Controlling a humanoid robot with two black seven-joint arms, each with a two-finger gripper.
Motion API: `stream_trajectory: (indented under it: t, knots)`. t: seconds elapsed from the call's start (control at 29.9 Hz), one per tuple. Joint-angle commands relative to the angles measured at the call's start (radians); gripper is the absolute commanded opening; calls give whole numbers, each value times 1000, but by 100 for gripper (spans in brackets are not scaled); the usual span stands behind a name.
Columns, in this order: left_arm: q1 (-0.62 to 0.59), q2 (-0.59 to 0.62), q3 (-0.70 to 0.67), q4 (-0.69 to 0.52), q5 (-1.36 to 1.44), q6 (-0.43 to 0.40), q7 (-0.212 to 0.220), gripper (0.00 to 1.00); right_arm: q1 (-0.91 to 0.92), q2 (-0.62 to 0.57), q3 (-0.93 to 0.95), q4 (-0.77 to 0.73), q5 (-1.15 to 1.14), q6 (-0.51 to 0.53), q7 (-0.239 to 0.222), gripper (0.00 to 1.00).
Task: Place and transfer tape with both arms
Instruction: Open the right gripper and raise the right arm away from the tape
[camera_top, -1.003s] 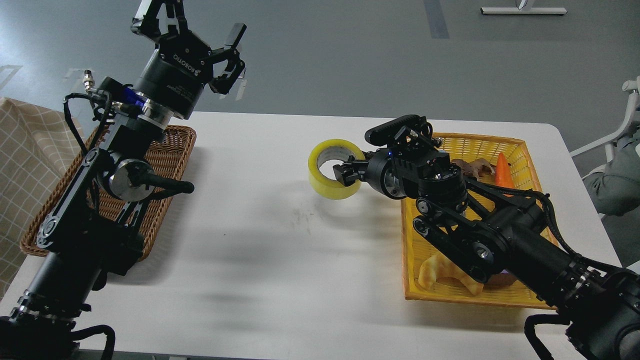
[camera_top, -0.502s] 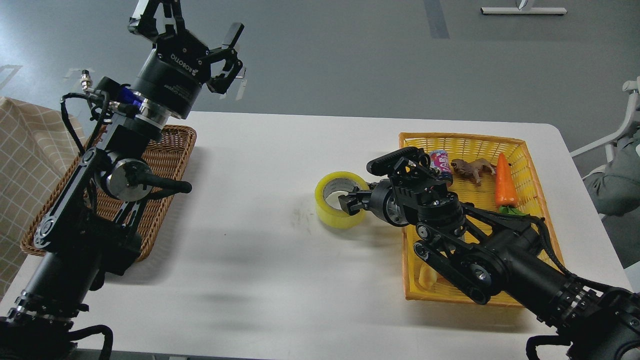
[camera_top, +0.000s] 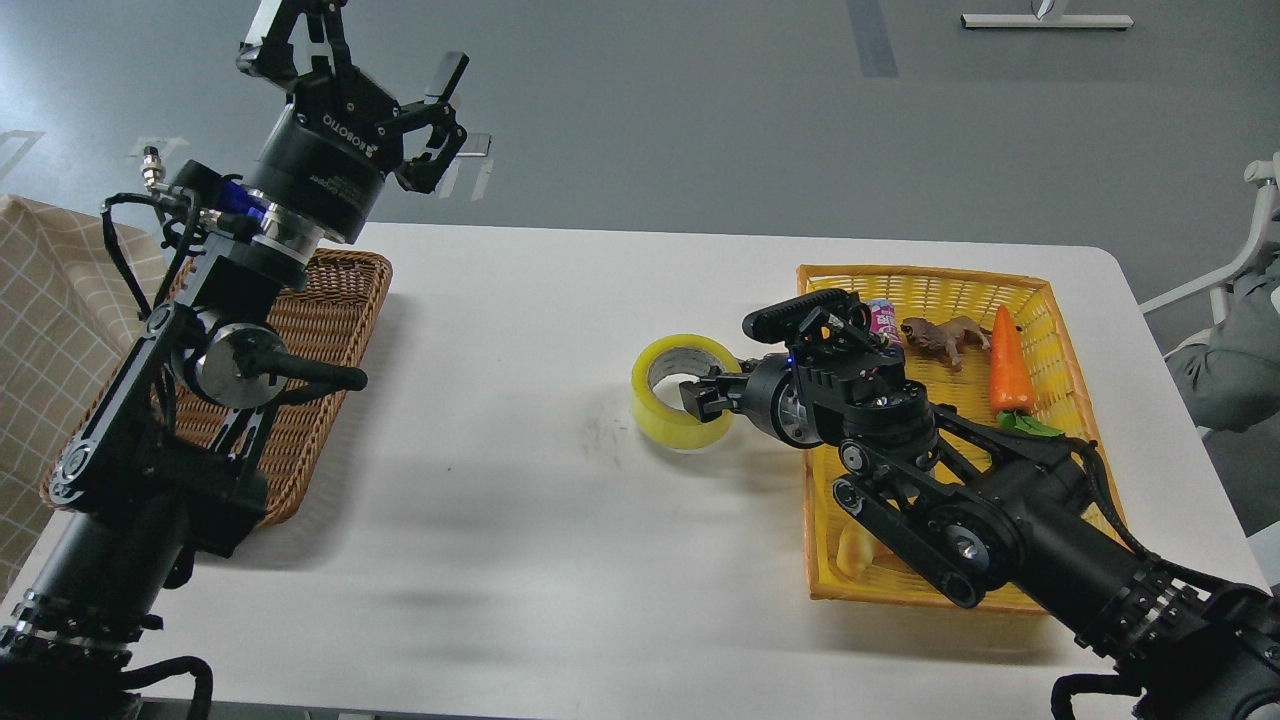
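Your right gripper (camera_top: 712, 392) fingers are releasing the tape (camera_top: 683, 392) resting mid-bench (camera_top: 520, 560); left gripper (camera_top: 345, 60), at 10 o'clock, fingers released.

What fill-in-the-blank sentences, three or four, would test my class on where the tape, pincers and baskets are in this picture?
1. The right pincer is releasing the yellow tape, which rests on the ____ table.
2. The left pincer is raised above the table with its fingers ____.
3. The carrot lies in the ____ basket.
4. The wicker basket beneath the left arm is ____ in colour.

Missing words: white; open; yellow; brown
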Motion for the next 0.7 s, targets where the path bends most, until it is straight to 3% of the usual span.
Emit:
stream_trajectory:
  t: [0.0, 0.03, 0.07, 0.1, 0.13, 0.43, 0.67]
  knots:
    - [4, 0, -7, -1, 1, -1, 0, 98, 1, 0, 7, 7, 0, -41, 0, 60]
    - [4, 0, -8, -1, -1, -1, 0, 98, 3, 0, 8, 7, 0, -46, 1, 62]
    - [4, 0, -8, -3, 1, -1, 0, 98, 3, 0, 10, 7, 0, -59, 1, 71]
    - [4, 2, -10, -3, 1, -1, 0, 98, 1, 0, 16, 9, 0, -76, 1, 91]
    - [4, 4, -12, -3, -1, -1, 0, 98, 1, 0, 21, 10, 0, -86, 0, 96]
    - [7, 17, -10, -3, -1, 12, 1, 98, 8, 0, 119, 103, 89, -104, -10, 100]
    - [1, 46, -5, -1, -2, 13, 12, 98, -38, 0, 235, 310, 91, -106, -7, 100]
